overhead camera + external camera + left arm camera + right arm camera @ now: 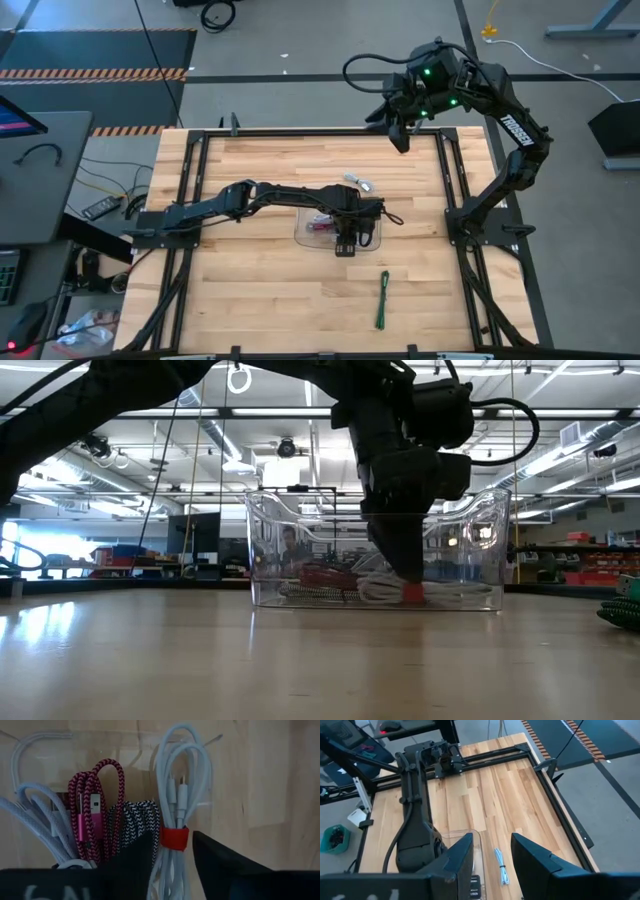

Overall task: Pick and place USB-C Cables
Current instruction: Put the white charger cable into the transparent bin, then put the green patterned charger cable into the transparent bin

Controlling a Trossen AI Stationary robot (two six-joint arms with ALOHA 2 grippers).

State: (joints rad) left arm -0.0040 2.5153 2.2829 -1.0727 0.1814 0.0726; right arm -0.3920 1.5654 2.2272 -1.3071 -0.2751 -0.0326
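Wooden counter [260, 300] carries the tray [470, 550]; left end effector [172, 857], spread, straddles a white cable [175, 795], soft and light; grip at its red tie [174, 838].

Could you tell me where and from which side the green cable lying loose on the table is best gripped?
The green cable lies flat as a long, narrow bundle on bare wood, clear of the tray. I would come straight down from above and close across its middle, fingers set crosswise to its length. The left gripper is at the tray; the right gripper hangs open and free.
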